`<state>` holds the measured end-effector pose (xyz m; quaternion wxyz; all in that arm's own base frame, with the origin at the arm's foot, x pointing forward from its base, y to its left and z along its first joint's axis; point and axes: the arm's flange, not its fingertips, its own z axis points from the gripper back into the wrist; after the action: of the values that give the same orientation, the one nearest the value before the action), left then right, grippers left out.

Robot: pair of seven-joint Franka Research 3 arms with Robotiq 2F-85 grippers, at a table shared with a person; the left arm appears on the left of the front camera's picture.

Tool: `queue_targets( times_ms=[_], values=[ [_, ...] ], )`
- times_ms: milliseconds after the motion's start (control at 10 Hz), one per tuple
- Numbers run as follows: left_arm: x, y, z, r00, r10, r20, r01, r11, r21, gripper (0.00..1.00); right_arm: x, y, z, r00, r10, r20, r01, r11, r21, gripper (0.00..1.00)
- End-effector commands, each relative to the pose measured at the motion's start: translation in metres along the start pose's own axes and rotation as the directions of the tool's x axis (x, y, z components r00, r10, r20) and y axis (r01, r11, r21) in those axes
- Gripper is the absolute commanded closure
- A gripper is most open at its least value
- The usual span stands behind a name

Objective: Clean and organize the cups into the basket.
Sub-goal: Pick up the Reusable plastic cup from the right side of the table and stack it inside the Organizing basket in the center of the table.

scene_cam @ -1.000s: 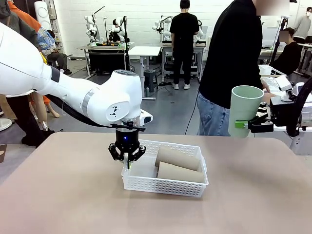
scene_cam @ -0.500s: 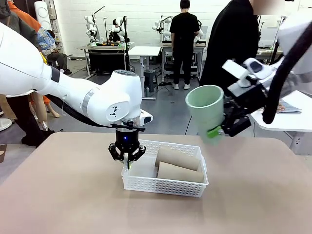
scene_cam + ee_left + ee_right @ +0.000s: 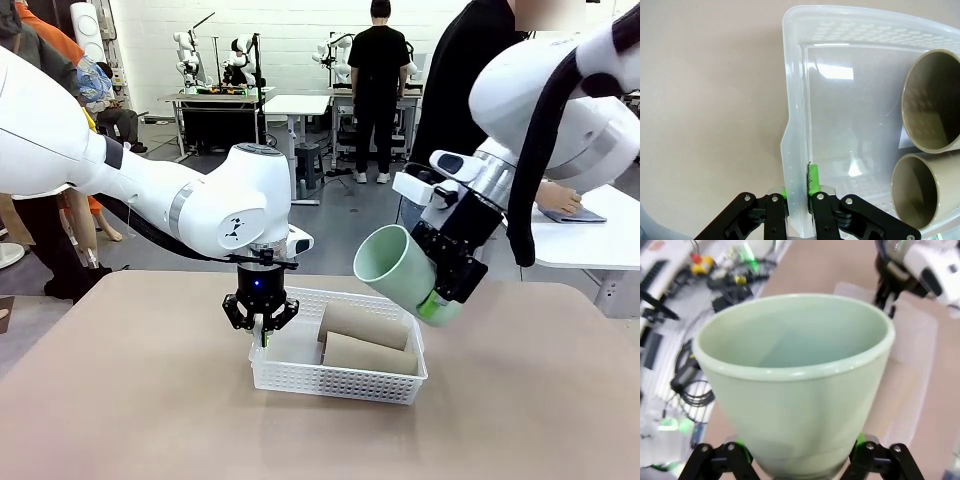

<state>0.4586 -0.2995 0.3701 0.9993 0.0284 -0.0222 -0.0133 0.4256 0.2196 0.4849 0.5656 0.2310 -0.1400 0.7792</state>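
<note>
Mint green paper, the third cup hangs tilted in the centre right of the front view, mouth aimed up toward the upper left, above the right end of the basket and clear of it. The right gripper is clamped on its narrow base, a pad on either side. In the right wrist view the cup's open mouth spreads across the frame, with the fingers pressed against its lower wall. The left gripper is pinched on the basket's left wall, one finger inside and one outside, which the left wrist view shows plainly. Two brown cups lie side by side in the right part of the basket, leaving bare floor at the left, next to that clamped gripper. The free slot looks tight, so the green cup may land on the brown ones and roll over the rim onto the table. Steered further left, it may strike the left arm's fingers. Thin paper may also buckle under a hard squeeze.
</note>
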Motion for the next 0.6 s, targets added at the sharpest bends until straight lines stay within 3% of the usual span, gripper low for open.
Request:
queue_targets(
  times_ms=[0,200,300,400,500],
  values=[
    [0.000,-0.001,0.003,1.000,0.004,0.007,-0.004,1.000,0.003,1.00,0.019,-0.018,0.003,0.995,-0.053,-0.088,0.053,0.999,-0.005,0.19],
    [0.000,-0.001,0.003,1.000,0.004,0.007,-0.004,1.000,0.003,1.00,0.020,-0.035,-0.002,0.985,-0.113,-0.133,0.105,0.992,-0.063,0.19],
    [0.000,-0.001,0.003,1.000,0.004,0.007,-0.004,1.000,0.003,1.00,0.016,-0.043,-0.002,0.983,-0.140,-0.122,0.132,0.988,-0.077,0.19],
    [0.000,-0.001,0.003,1.000,0.004,0.007,-0.004,1.000,0.003,1.00,0.009,-0.049,0.006,0.988,-0.147,-0.054,0.142,0.985,-0.093,0.19],
    [0.000,-0.001,0.003,1.000,0.004,0.007,-0.004,1.000,0.003,1.00,0.016,-0.029,0.000,0.990,-0.092,-0.107,0.087,0.995,-0.051,0.19]
  ],
)
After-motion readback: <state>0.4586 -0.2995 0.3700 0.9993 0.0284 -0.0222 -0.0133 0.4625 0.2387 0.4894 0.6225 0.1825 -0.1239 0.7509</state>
